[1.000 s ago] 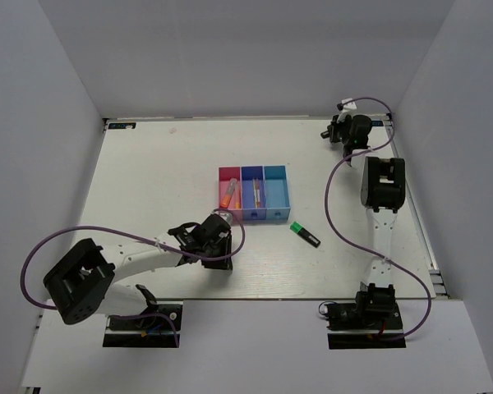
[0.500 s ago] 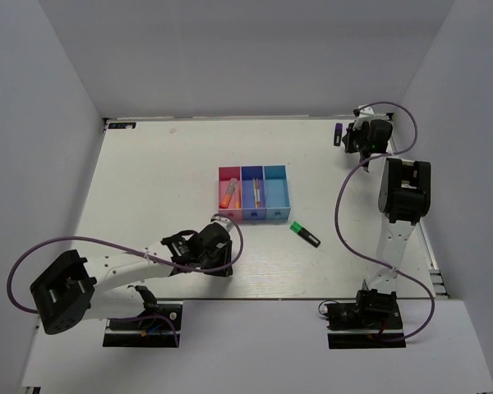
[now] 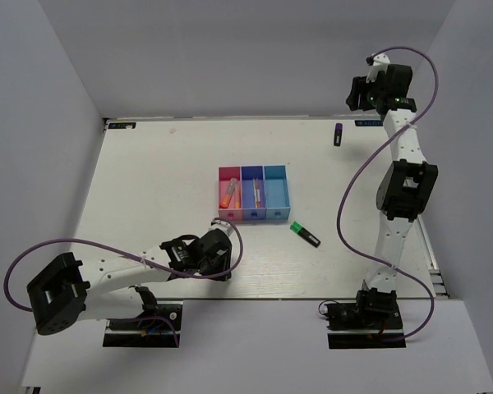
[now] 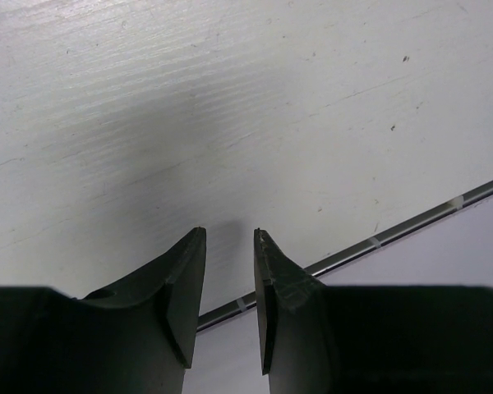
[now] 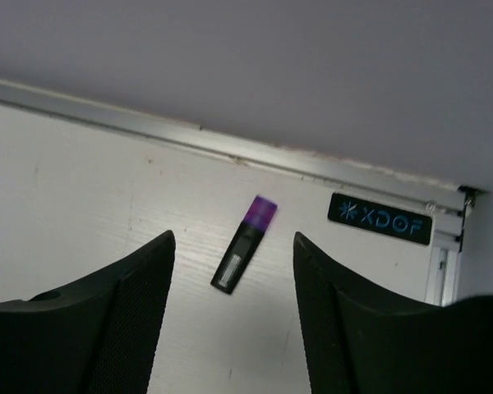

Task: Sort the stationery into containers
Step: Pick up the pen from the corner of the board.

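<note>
The containers, a joined row of a pink-red bin [image 3: 229, 174], a dark blue bin [image 3: 252, 173] and a light blue bin [image 3: 276, 173], stand mid-table. An orange highlighter [image 3: 227, 194] lies in the pink-red bin and a thin pen [image 3: 255, 193] in the dark blue one. A green-black highlighter [image 3: 305, 234] lies right of the bins. A purple-black highlighter [image 3: 338, 135] [image 5: 245, 256] rests near the far right corner. My right gripper [image 3: 357, 94] [image 5: 232, 235] hangs open high above it, holding nothing. My left gripper [image 3: 217, 264] [image 4: 230, 234] is low over bare table near the front, narrowly open with nothing between its fingers.
The table's near metal edge strip [image 4: 411, 223] runs just past my left fingers. The far edge rail [image 5: 148, 135] and a black label plate [image 5: 380, 218] lie beyond the purple-black highlighter. White walls enclose the table on three sides.
My right gripper has opened and risen from the far right corner, uncovering the purple-black highlighter on the table. My left arm has barely moved.
</note>
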`<act>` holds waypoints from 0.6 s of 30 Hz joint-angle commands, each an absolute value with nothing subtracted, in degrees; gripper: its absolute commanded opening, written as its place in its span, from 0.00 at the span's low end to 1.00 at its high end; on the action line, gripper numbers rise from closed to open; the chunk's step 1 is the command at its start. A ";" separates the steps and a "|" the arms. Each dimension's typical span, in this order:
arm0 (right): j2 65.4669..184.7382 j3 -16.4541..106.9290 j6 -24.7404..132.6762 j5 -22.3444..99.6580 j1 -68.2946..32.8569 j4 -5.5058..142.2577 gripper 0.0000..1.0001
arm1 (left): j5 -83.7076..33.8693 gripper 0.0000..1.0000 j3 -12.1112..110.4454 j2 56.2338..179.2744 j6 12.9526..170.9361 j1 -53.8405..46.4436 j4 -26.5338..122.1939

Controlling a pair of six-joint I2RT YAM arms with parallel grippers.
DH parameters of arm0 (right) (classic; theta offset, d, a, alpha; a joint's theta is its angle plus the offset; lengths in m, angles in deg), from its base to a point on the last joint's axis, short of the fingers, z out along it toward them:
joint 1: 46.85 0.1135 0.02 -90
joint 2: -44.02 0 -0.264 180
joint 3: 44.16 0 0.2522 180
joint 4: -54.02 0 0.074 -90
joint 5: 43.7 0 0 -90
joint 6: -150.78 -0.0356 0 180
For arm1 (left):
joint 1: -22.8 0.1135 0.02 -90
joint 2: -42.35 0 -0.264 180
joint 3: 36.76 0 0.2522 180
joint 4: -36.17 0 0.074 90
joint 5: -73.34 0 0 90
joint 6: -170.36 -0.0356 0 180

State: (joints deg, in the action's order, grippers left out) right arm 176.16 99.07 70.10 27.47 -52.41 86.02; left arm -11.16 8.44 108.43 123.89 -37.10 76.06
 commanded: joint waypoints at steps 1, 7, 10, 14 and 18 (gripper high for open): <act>179.99 98.10 69.39 31.62 -50.54 98.81 0.63 | -9.45 0.41 9.69 108.27 124.22 -37.49 76.65; 181.74 94.06 65.98 34.61 -48.96 95.65 0.63 | -9.54 0.41 9.34 109.75 124.57 -37.67 76.39; 182.89 94.14 65.09 35.57 -48.78 94.06 0.62 | -9.54 0.41 9.61 110.29 124.40 -37.58 76.39; 184.38 93.79 64.47 37.15 -48.52 91.87 0.60 | -9.54 0.41 9.52 110.99 124.48 -37.58 76.39; 184.38 91.34 64.47 38.82 -48.08 88.96 0.59 | -9.71 0.41 9.17 110.73 124.57 -37.67 76.48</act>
